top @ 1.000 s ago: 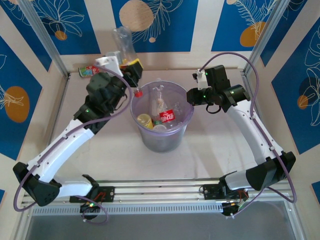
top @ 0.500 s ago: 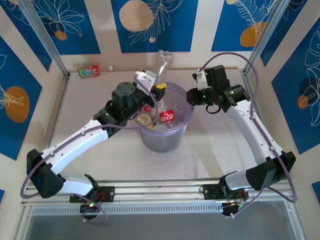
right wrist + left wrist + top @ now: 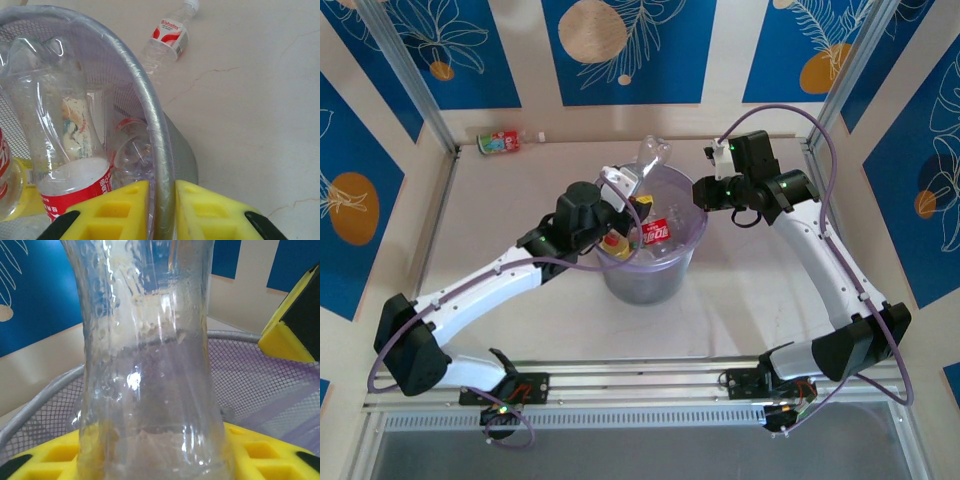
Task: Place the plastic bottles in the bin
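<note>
Clear plastic bottle hangs over bin, clenched in left gripper jaws. Right gripper jaws pinch bin rim. Drop step in hand; next, release. Red-labelled bottle lies far-left on tabletop.

The upright pale-purple bin holds several bottles, a clear bottle pokes above its rim, and a red-labelled bottle lies far left.

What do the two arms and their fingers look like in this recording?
Both the left arm and right arm have white links, black joint housings with small green lights, and a looping purple cable. The fingers are blocky yellow with black patches.
</note>
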Tool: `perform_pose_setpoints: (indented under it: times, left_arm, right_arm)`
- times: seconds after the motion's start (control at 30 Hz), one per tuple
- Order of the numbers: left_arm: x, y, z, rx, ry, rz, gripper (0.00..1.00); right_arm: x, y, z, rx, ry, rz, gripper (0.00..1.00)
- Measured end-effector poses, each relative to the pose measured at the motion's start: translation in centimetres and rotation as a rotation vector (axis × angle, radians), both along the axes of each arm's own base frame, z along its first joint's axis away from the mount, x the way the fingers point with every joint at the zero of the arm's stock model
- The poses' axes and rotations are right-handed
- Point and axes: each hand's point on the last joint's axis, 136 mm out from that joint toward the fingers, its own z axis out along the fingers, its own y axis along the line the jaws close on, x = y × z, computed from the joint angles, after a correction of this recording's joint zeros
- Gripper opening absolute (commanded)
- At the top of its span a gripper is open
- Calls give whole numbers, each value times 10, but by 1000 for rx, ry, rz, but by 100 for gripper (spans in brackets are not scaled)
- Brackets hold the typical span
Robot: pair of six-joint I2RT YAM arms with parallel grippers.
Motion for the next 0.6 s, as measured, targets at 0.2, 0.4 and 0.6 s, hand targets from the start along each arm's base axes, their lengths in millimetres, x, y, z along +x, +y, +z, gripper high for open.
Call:
perform_pose_setpoints:
  times: [0.2,0.4,0.6]
  left_arm:
    - [-4,-1,5,-25,2,-14,100]
    - [-11,-2,18,-48,-15,-49,97]
    - [-16,-9,34,-106,-11,-89,85]
  right_arm:
    - [0,0,0,0,0,0,20]
    - [0,0,0,0,-1,0,20]
    - [0,-1,12,-2,-24,1,21]
